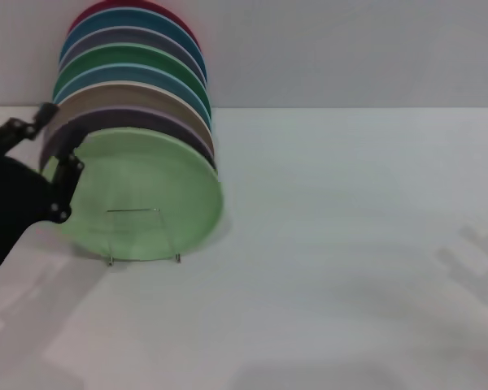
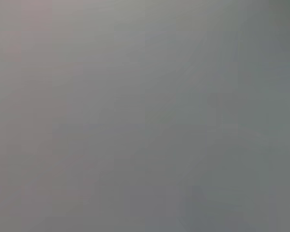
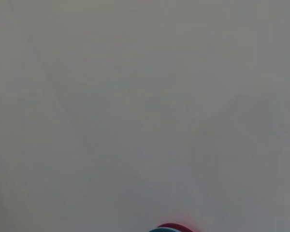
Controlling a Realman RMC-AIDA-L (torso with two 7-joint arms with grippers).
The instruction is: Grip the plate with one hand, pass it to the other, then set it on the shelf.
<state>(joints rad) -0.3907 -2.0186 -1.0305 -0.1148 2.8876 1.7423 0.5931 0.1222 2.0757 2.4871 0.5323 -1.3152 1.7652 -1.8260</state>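
Observation:
The pale mint-green plate stands upright at the front of a row of plates, its lower edge in a thin metal wire rack. My left gripper is at the plate's left rim. It is open, with one black finger in front of the mint plate's edge and the other finger farther back by the rims of the plates behind. The left wrist view shows only a plain grey blur. My right gripper is out of view.
Behind the mint plate stand several upright plates: lilac, beige, blue, darker green, grey, teal and red. They rest on a white table against a pale wall. The right wrist view shows white surface and a sliver of the red plate.

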